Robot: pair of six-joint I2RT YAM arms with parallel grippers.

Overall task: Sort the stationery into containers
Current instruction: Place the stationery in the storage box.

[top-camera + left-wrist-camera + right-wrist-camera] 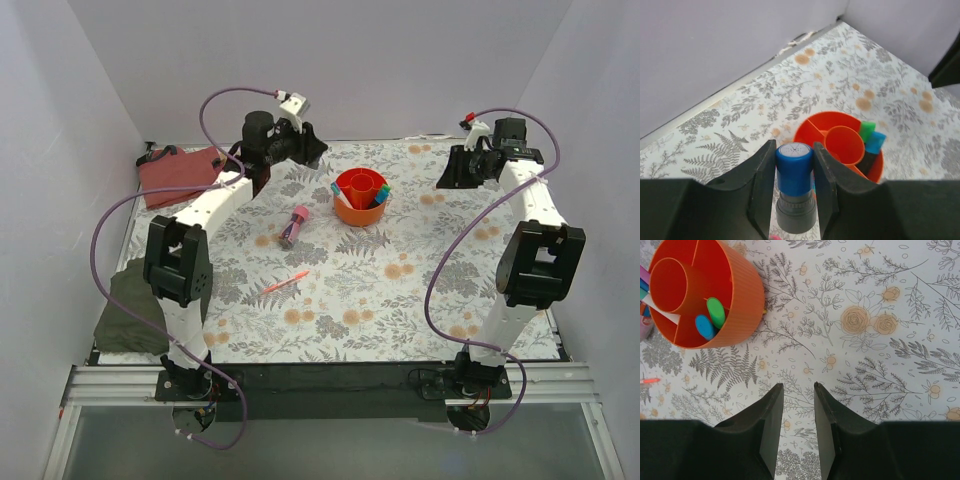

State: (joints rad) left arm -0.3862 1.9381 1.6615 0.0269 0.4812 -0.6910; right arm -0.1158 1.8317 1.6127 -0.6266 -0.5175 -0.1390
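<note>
My left gripper (312, 150) (794, 147) is shut on a thick marker with a blue cap and grey body (795, 175), held above the mat just left of the round orange cup (362, 197) (840, 145) (705, 295). In the cup stand a green-capped (716, 312) and a blue-capped highlighter (704, 326). A pink tube (294, 226) lies on the mat left of the cup. A thin orange-red pen (285, 283) lies nearer the front. My right gripper (448, 172) (798, 386) is open and empty, right of the cup, above bare mat.
A red cloth (180, 175) lies at the back left and an olive-green cloth (135, 310) at the left edge. White walls close in the back and both sides. The floral mat (400, 290) covers the table.
</note>
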